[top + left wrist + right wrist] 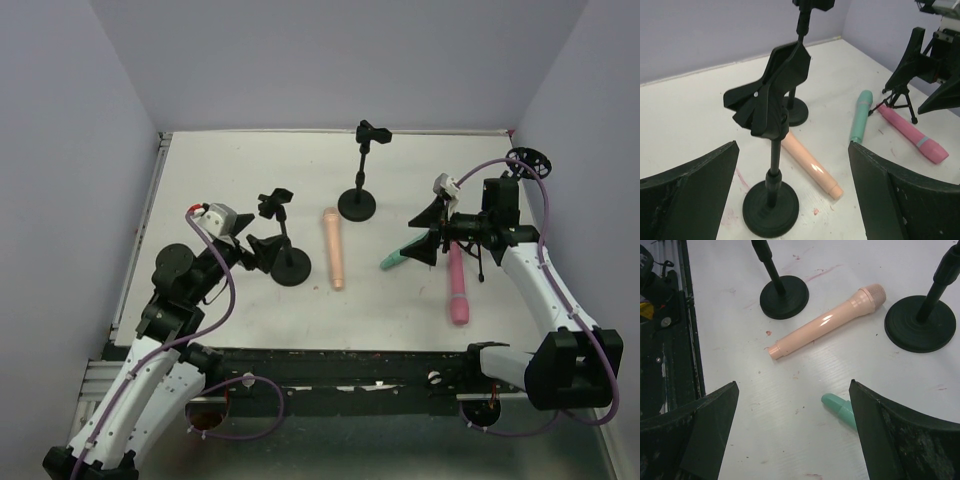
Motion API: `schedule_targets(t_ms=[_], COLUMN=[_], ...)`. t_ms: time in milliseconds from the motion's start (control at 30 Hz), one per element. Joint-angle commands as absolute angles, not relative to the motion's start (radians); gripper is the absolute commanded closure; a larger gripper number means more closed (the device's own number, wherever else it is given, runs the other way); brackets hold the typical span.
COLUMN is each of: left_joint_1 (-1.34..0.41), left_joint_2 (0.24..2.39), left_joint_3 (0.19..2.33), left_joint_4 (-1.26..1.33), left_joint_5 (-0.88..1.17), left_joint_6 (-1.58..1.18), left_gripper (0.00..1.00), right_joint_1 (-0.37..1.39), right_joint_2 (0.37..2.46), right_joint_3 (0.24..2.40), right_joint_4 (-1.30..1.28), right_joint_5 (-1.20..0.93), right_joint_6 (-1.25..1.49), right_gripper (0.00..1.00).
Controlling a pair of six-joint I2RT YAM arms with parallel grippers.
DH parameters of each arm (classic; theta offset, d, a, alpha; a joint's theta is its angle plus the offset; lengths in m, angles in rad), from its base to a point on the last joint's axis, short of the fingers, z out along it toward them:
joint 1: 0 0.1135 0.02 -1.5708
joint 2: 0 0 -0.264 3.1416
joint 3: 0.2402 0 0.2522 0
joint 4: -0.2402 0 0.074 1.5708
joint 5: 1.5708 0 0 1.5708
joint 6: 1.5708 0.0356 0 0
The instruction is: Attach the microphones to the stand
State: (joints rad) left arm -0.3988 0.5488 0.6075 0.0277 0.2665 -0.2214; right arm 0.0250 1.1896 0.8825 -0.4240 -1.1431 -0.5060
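Three microphones, all lying flat on the white table (200, 180), none on a stand. The peach microphone (333, 249) lies between two round-based stands, the teal microphone (861, 115) under the right gripper (428, 232), and the pink microphone (457, 285) just beside it, near a small tripod (901, 97). The left gripper (262, 252) is held high, jaws spread wide and empty, facing the near stand (771, 165). The right gripper is tipped downward, jaws wide, holding nothing. The right wrist view shows only the teal tip. Only the overhead view shows the far stand (360, 170) whole.
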Motion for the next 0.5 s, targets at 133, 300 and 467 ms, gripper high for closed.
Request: schedule_targets(t_ms=[133, 300, 467], left_joint_1=[-0.397, -0.397, -0.394], left_joint_2=[0.470, 0.423, 0.397], left_joint_3=[0.637, 0.638, 0.634], left_joint_4=[-0.169, -0.216, -0.203], left_joint_5=[0.297, 0.379, 0.380], left_joint_6=[-0.046, 0.067, -0.033], left_gripper=[0.02, 0.02, 0.02], right_joint_1=[0.028, 0.029, 0.029], right_joint_2=[1.213, 1.229, 1.238], right_joint_3=[0.899, 0.907, 0.902], right_joint_4=[-0.463, -0.482, -0.480], right_joint_5=[-1.169, -1.173, -1.181], right_joint_6=[-0.540, -0.552, -0.546], right_gripper=[0.00, 0.00, 0.00])
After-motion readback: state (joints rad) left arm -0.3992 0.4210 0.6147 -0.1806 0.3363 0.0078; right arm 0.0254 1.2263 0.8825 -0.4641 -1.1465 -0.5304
